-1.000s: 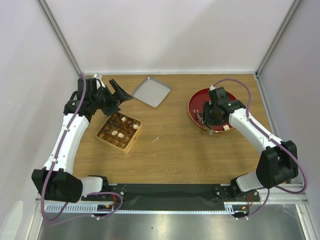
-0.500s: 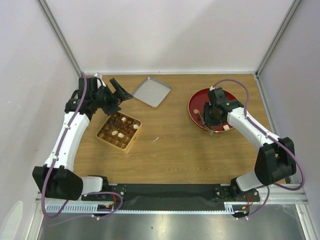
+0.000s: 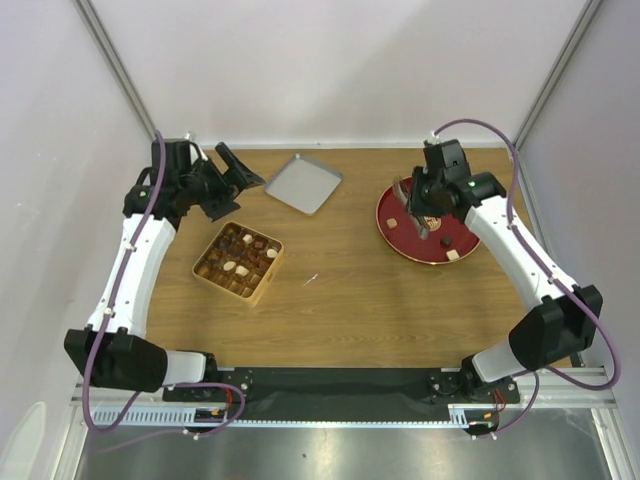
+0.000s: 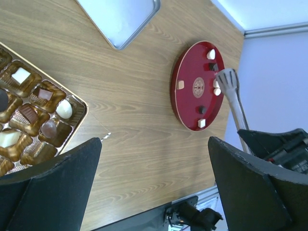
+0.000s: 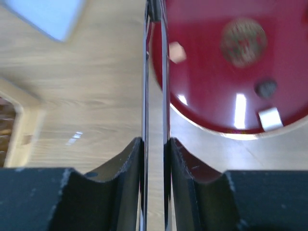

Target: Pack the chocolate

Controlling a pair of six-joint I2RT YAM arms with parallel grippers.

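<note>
Chocolate [image 4: 20,75] fills most compartments of the square tan box [image 4: 82,103] on the left side of the wooden desk [image 3: 340,290]. The pieces are brown, tan and cream-white, and each sits in a gold-lined cup. More chocolate lies loose on the round red plate [image 4: 190,103] at the right: a white piece at the far rim, a tan one near the left rim, and a dark one and a white cube toward the near rim.

At the middle of the plate is a round gold emblem; it is too small for me to read any lettering. I can read no brand or label on the box.

My right tool [image 5: 154,144] hangs over the far left edge of the plate. Its fingers [image 5: 126,163] are pressed against the two blades of long thin metal tongs [image 4: 235,98], squeezing them nearly together. The spoon-shaped head of the tongs lies over the plate's rim, just beside two cream pieces. I cannot tell whether it grips one.

My left tool [image 4: 154,144] is raised above the far left corner of the desk, beyond the box. Its jaws are spread as wide as they go, with nothing between them.

A flat grey tray [image 3: 303,183] lies at the back of the desk, between the two arms.
</note>
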